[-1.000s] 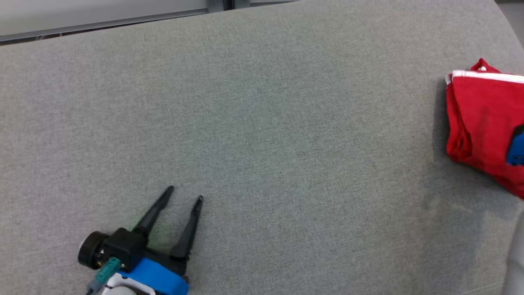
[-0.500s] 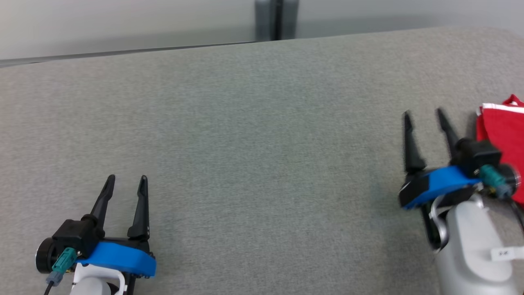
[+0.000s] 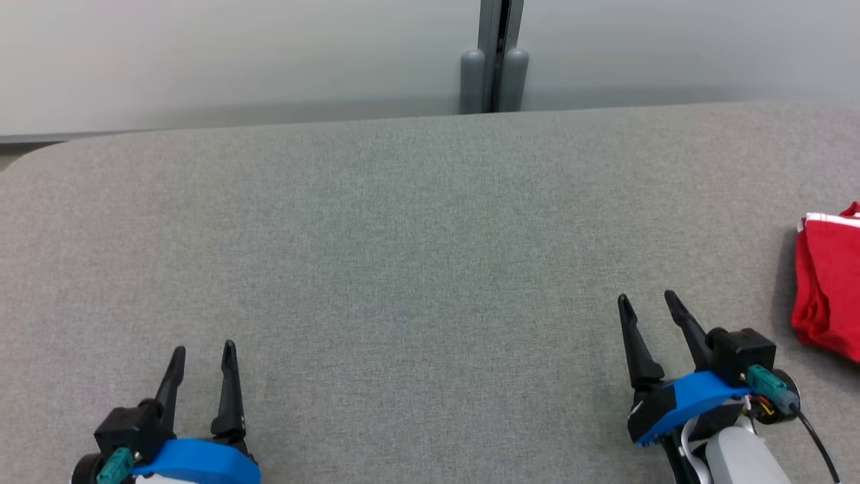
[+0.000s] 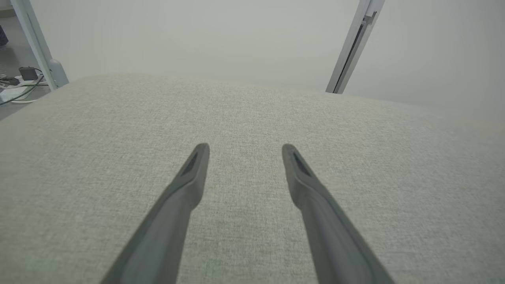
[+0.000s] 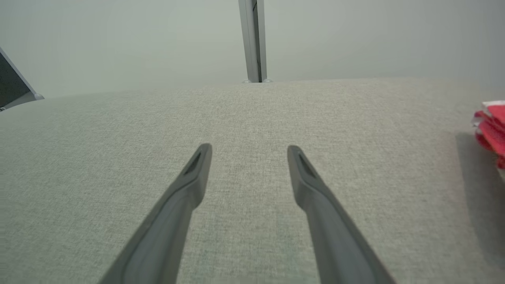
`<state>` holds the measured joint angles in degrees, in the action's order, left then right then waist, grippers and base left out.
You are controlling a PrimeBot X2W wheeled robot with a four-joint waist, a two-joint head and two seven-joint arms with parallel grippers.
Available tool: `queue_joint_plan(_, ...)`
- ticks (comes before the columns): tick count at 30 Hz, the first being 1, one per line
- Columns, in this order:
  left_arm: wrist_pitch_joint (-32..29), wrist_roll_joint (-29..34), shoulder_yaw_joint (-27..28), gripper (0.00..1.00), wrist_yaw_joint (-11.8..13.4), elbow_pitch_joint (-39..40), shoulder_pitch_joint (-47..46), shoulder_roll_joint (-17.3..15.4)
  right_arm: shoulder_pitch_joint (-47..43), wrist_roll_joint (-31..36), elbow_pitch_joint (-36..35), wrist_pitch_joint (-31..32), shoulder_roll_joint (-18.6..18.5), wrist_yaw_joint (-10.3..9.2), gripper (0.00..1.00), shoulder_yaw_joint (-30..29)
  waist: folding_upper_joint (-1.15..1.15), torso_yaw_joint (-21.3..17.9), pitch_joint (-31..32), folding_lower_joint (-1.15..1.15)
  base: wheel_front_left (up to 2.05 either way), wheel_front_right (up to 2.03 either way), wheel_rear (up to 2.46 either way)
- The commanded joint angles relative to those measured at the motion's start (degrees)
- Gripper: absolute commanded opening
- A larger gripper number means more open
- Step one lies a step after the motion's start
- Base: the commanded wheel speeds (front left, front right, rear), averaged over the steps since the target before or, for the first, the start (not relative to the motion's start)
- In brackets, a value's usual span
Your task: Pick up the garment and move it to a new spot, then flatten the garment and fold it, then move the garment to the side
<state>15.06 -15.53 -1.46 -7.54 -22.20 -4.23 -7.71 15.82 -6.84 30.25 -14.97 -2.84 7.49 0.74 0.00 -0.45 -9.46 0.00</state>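
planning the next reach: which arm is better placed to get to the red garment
Right, probably. The right gripper, open, is close to the red garment lying on the gray surface to its right. The left gripper, also open, is far across on the other side.

The red garment [image 3: 828, 282] runs off the head view's right edge, its far side unseen. The bottom edge cuts the left end effector [image 3: 203, 347] at its blue mount [image 3: 195, 462]. Cabled clutter [image 4: 19, 81] at the left wrist view's upper left is too small to identify.

grey surface [image 3: 416, 269] lies open, red garment [image 3: 830, 282] far right.
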Motion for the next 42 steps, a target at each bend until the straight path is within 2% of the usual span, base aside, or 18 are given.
queue_joint_plan(1,0.1,0.3,0.3,1.0,0.1,-0.3,0.8,0.4,-1.5,-0.7,-0.2,-0.2,-0.2,0.0,1.0,0.2,0.0,-0.5,1.1,0.0,0.0,0.0,0.0)
queue_joint_plan(12,0.1,1.1,0.9,1.0,0.1,-1.4,5.4,2.8,-6.4,-1.4,-1.1,-0.3,-0.2,0.0,1.0,-0.3,0.0,-0.7,8.0,0.0,0.0,0.0,0.0)
queue_joint_plan(20,0.1,0.4,0.9,1.0,0.1,-1.0,7.5,3.5,-8.3,-2.1,-1.8,-0.3,-0.2,0.0,1.0,0.0,0.0,-0.3,10.2,0.0,0.0,0.0,0.0)
queue_joint_plan(21,0.0,0.3,0.7,0.0,0.0,-1.2,7.1,3.6,-7.4,-2.0,-1.6,0.0,0.0,0.0,0.0,0.0,0.0,-0.3,10.2,0.0,0.0,0.0,0.0)
queue_joint_plan(25,-0.5,-0.9,0.8,0.0,0.0,-2.6,7.6,4.1,-8.0,-2.8,-0.1,0.6,0.2,0.0,0.0,-0.3,0.0,-0.3,10.3,0.0,0.0,0.0,0.0)
queue_joint_plan(42,-5.2,-17.8,2.5,0.0,0.0,0.0,5.3,4.2,-8.4,-21.3,-3.9,5.3,0.1,0.0,0.0,-1.8,0.0,-0.2,10.1,0.0,0.0,0.0,0.0)
